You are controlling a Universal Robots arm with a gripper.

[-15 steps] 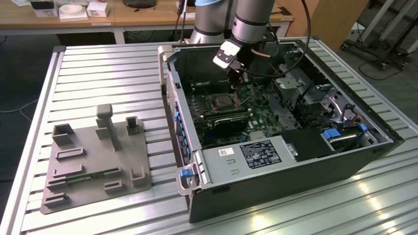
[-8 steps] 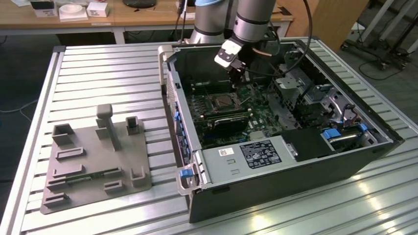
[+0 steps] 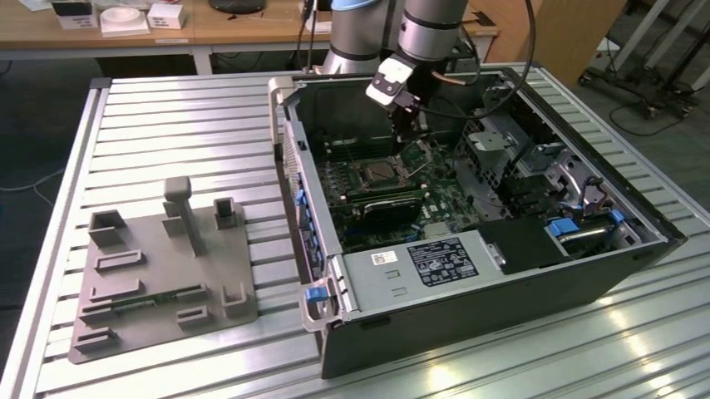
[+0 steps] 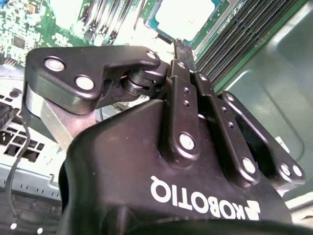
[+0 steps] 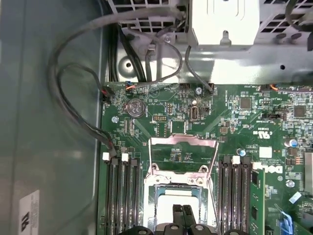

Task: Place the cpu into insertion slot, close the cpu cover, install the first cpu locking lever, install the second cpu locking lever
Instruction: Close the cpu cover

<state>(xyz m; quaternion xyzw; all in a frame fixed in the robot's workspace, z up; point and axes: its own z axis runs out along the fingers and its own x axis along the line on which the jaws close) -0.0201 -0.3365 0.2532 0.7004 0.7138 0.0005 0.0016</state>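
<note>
**Gripper over seated cpu, cover open**

- Gripper [image 5: 182,211] is inside the open computer case [image 3: 332,283], which lies on the slatted worktop [image 3: 166,125]. In the exterior view the gripper [image 3: 406,140] hangs from the arm, pointing down at the green motherboard [image 5: 234,122].
- Gripper state: the two fingertips are brought together with barely a gap and nothing is clamped between them. Both wrist views agree on this. In the second wrist view the linkages converge to one narrow tip [image 4: 179,45].
- The cpu [image 5: 178,197] lies flat in the insertion slot [image 5: 150,200], silver-grey top up, directly under the fingertips. Whether the tips touch the chip or sit just above it, I cannot tell.
- The cpu cover [image 5: 183,141] is open. It is swung away from the slot to the far side of the cpu from the gripper, and green board shows through its window.
- Memory slots [image 5: 120,196] run along both sides of the insertion slot, flanking the gripper.
- A coin cell [image 5: 135,106] and grey cables [image 5: 73,73] lie beyond the cover, well apart from the gripper.
- A grey fixture block [image 3: 155,266] sits on the worktop outside the case, well apart from the gripper.
</note>
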